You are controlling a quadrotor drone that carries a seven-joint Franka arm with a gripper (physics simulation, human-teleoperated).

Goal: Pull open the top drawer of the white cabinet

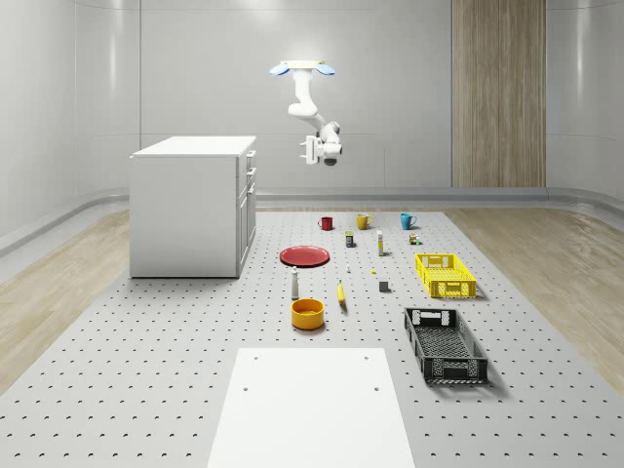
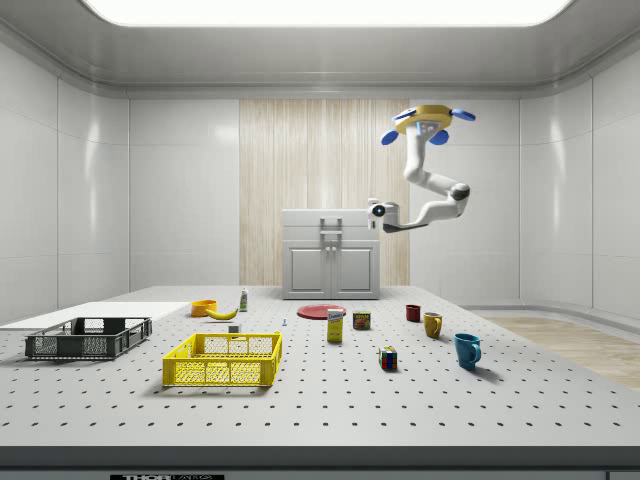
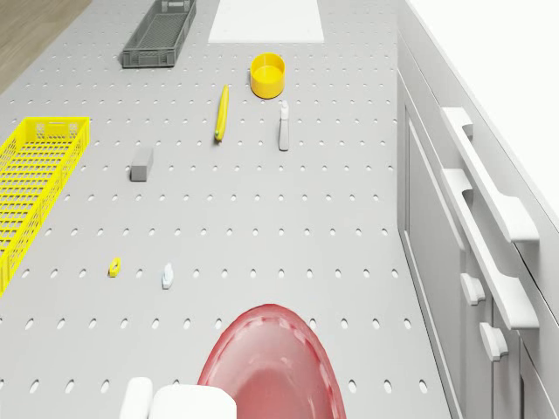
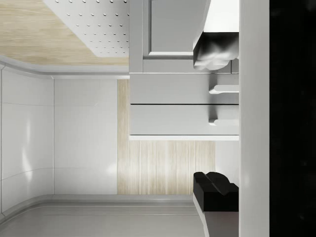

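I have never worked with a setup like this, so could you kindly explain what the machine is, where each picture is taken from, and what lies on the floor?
It is a simulated flying drone carrying a jointed arm ending in a gripper. The drone hovers beside the white cabinet, with the gripper still well away from its top drawer, holding nothing. One picture looks down on the room, one looks from the side, one from the drone's body, one from the wrist. On the floor lie a red plate, yellow bowl, banana, three mugs, a yellow basket and a black basket.

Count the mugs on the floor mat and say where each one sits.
3, in a row behind the red plate in the whole-scene view: red mug nearest the cabinet, yellow mug in the middle, blue mug farthest.
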